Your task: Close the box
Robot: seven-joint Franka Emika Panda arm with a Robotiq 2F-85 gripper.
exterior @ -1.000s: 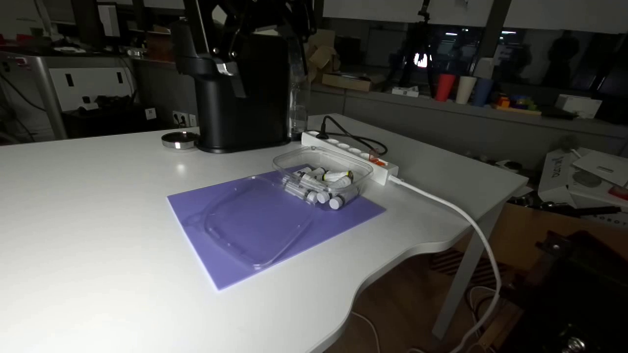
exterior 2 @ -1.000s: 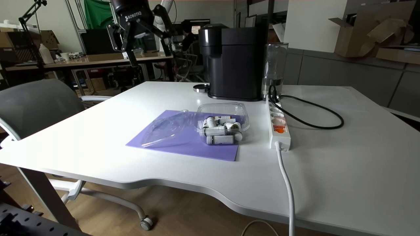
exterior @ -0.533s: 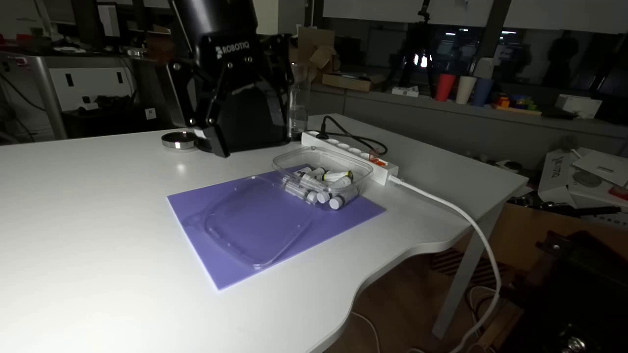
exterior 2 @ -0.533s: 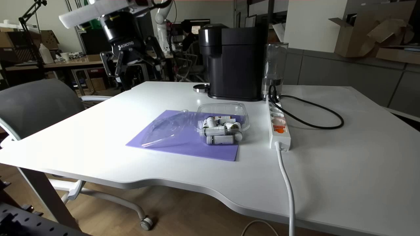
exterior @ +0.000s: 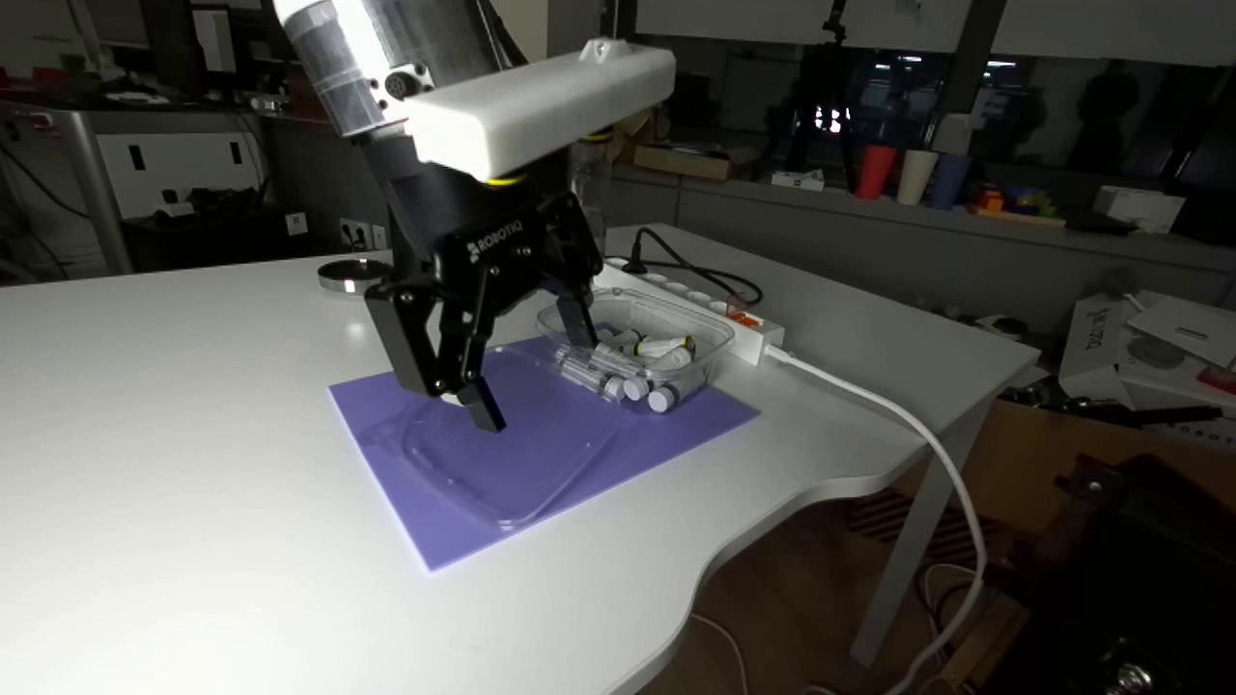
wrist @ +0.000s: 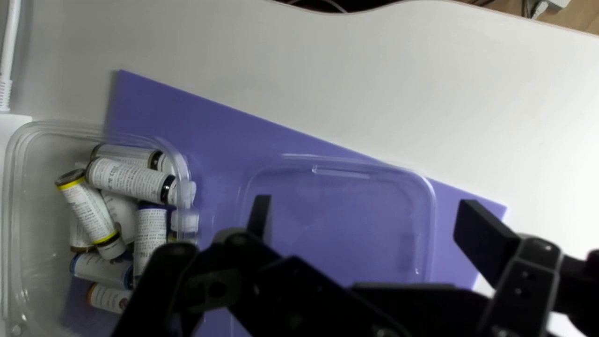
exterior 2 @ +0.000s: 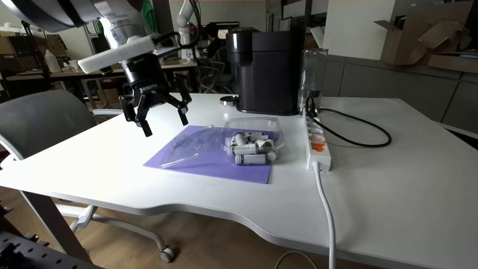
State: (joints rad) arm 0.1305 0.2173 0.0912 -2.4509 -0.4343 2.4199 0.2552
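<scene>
The box [exterior: 710,359] is a clear plastic case with several small whitish cylinders inside. It also shows in an exterior view [exterior 2: 252,124] and at the left of the wrist view [wrist: 40,196]. Its transparent lid [exterior: 546,473] is folded open and lies beside the case over the purple mat, slightly tilted in an exterior view [exterior 2: 188,147]. My gripper [exterior: 536,372] is open and empty above the lid, fingers pointing down; it also shows in an exterior view [exterior 2: 165,125]. In the wrist view the lid [wrist: 337,215] lies below and between the spread fingertips [wrist: 365,215].
A purple mat [exterior 2: 239,175] lies under the lid and part of the case. A white power strip [exterior 2: 317,149] with black and white cables stands beside the case. A tall black appliance [exterior 2: 272,74] and a round metal dish [exterior 2: 227,100] stand behind. The table's curved edge [exterior: 772,502] is in front.
My arm has come down and away from the appliance to above the lid and mat. The fingers stay open. The case, lid and cylinders have not moved.
</scene>
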